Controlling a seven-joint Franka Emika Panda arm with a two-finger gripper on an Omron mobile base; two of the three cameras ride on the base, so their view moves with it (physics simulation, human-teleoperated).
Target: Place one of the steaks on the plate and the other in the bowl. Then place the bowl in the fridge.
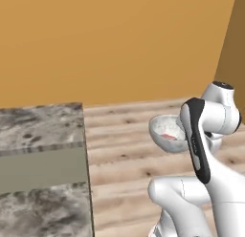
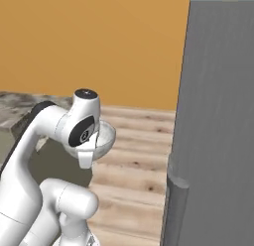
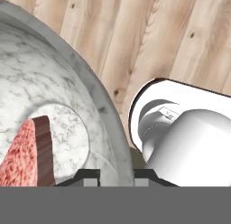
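grey fridge, marble counter, bowl held up over the wooden floor

grey fridge (image 2: 218, 126) fills the right side of the right base view, cut off at the right and bottom, its handle (image 2: 174, 210) only partly seen. the marble counter (image 1: 40, 159) runs off the left edge. the bowl (image 1: 165, 131) hangs above the floor (image 1: 119, 150), half hidden behind the arm. the gripper (image 3: 116, 173) is pinched shut on the bowl's rim, fingertips barely seen. a steak (image 3: 27, 153) lies inside, cut off.
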